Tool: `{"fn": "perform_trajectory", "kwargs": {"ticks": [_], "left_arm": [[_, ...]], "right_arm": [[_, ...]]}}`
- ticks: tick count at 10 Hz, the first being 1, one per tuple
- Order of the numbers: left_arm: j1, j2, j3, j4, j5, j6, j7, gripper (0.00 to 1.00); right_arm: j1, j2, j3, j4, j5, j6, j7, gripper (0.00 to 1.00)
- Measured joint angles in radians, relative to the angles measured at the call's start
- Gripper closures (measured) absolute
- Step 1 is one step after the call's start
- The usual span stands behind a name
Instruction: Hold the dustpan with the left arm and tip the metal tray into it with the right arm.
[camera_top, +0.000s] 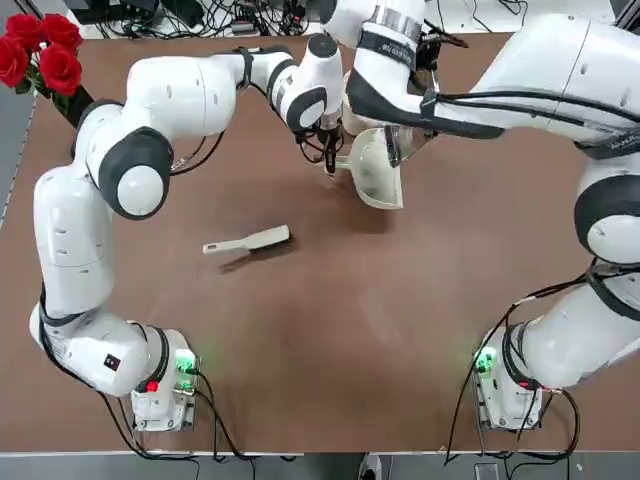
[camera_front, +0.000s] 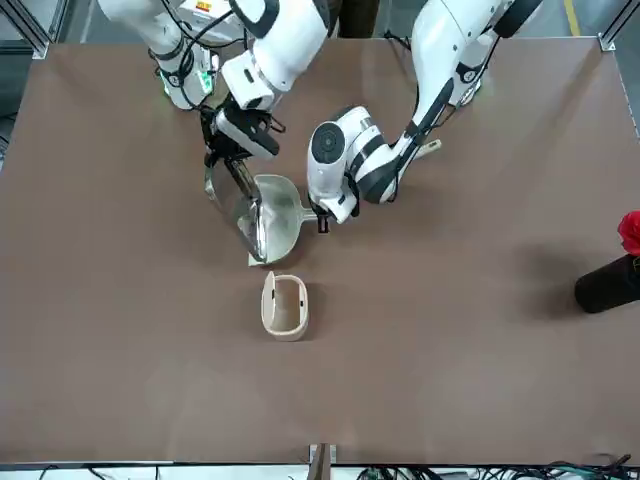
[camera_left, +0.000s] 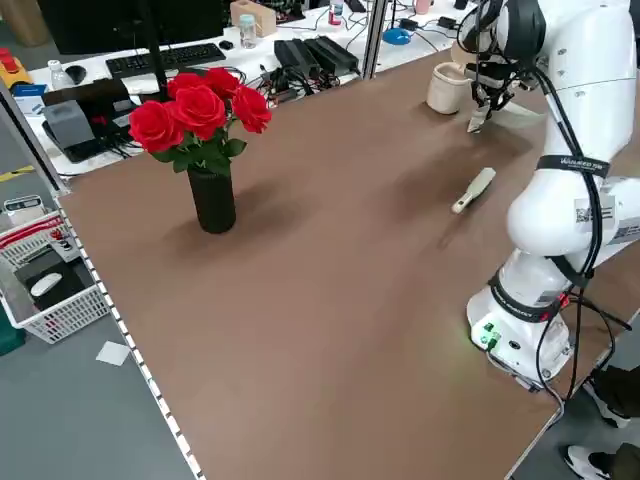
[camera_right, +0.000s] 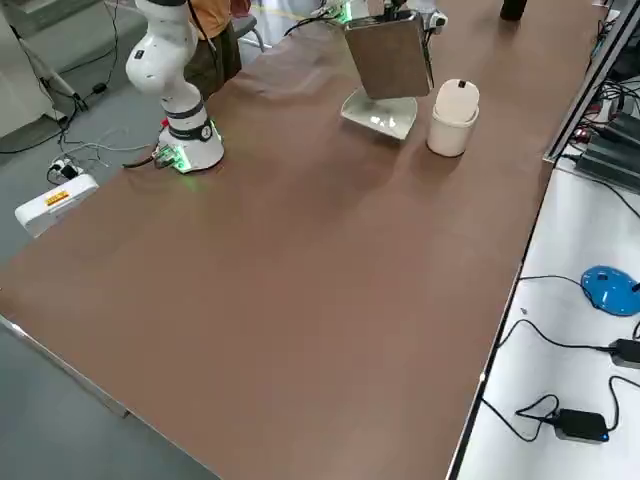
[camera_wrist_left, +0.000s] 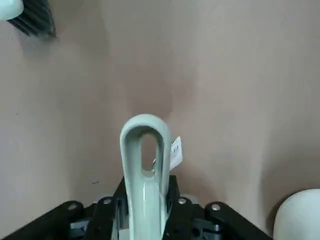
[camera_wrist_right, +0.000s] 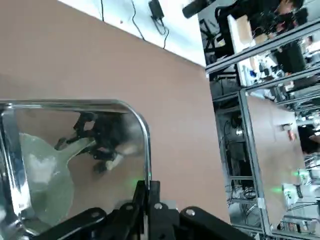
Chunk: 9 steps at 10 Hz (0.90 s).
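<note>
Though tilted, metal tray (camera_right: 388, 58) above dustpan (camera_right: 382, 115).

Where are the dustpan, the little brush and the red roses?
Dustpan (camera_top: 377, 180): top view, on its scoop.
Brush (camera_top: 229, 246): top view, on its handle.
Roses (camera_left: 198, 111): left side view, on a middle bloom.

White segmented arms, dk grey joint caps, blk cables, base w/ green lights

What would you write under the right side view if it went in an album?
Two robot hands meet: a metal tray hangs tilted over a white dustpan, beside a lidded bin.
</note>
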Motion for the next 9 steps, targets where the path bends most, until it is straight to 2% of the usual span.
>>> {"fn": "perform_trajectory", "kwargs": {"ticks": [2,5,7,9], "left_arm": [[0.000,0.000,0.000,0.000,0.000,-0.003,0.000,0.67],[0.000,0.000,0.000,0.000,0.000,-0.004,0.000,0.67],[0.001,0.000,0.001,0.000,0.000,-0.005,0.000,0.67],[0.001,0.000,0.001,0.001,0.000,-0.005,0.000,0.67]], "right_arm": [[0.041,0.042,0.000,0.019,-0.073,-0.054,0.002,0.96],[0.038,0.071,-0.003,0.064,-0.070,-0.063,-0.005,0.96],[0.001,0.068,-0.003,0.082,-0.015,-0.038,-0.024,0.96],[-0.078,0.025,-0.003,0.096,0.089,0.039,-0.094,0.96]]}}
